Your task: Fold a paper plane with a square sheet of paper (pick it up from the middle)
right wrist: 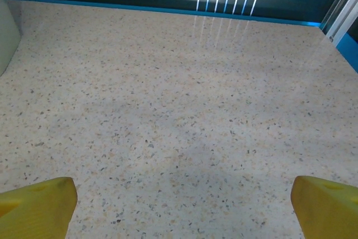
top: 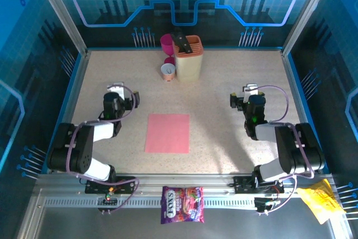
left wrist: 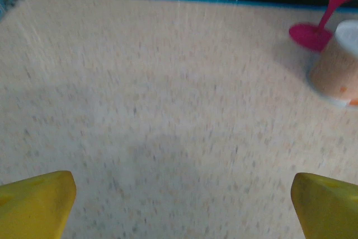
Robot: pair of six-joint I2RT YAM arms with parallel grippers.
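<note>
The speckled table [top: 224, 82] spreads wide before me. The square sheet of paper [top: 167, 132] lies flat and unfolded at its middle, between my two arms and touching neither. My left pincer [left wrist: 182, 205] hangs over bare tabletop to the sheet's left, yellow fingers spread fully apart, holding nothing. My right pincer [right wrist: 183, 205] stands just as wide and empty, well to the sheet's right. A beige holder [top: 188, 57] sits at the far edge, a magenta cup [top: 167, 42] beside it.

The purple candy bag [top: 182, 205] has large white lettering; its smaller print is too small to read
</note>
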